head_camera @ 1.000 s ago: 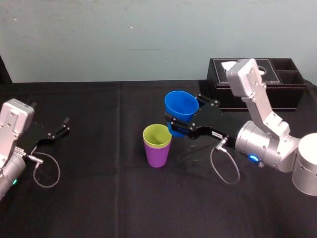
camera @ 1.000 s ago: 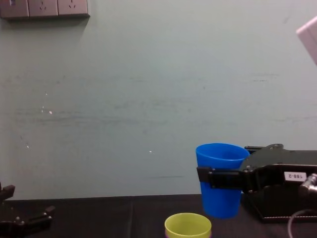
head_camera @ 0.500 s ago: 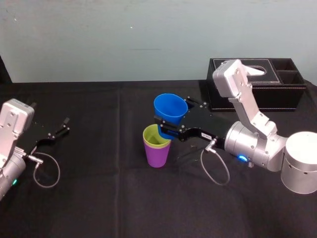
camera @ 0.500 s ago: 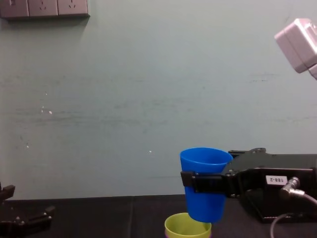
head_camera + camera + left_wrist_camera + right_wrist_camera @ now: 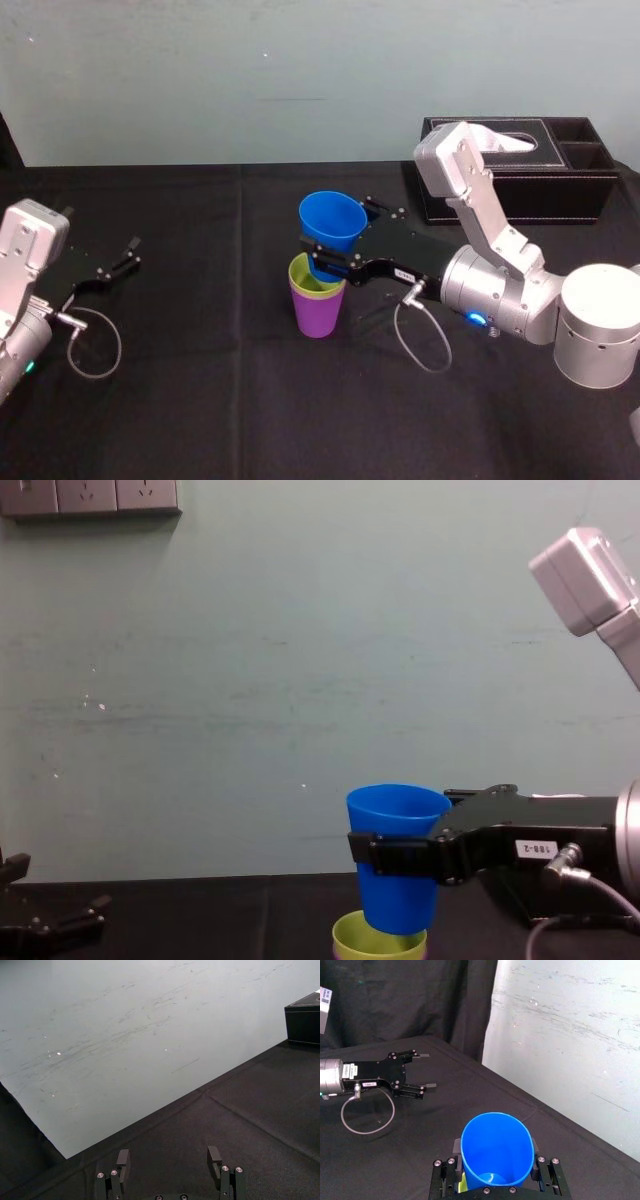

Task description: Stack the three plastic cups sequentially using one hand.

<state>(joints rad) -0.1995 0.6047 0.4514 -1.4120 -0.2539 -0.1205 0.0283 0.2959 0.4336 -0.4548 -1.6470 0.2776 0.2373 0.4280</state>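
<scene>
Black cloth (image 5: 200,390) covers the table; pale green wall (image 5: 200,70) behind. Tissue box (image 5: 520,185) sits at far right.

Purple cup (image 5: 318,312) stands upright near table centre. Green cup (image 5: 301,272) is nested inside it, with the rim showing just above the purple rim.

My right gripper (image 5: 325,262) reaches in from the right and clamps the blue cup (image 5: 330,222) around its upper middle, one finger on each side. The cup is off the table and leaning slightly. In the chest view its base dips just into the green cup's mouth, with most of its body above the rim.

My left gripper (image 5: 120,262) is held above the cloth at far left, fingers spread, holding nothing, well apart from the cups.
</scene>
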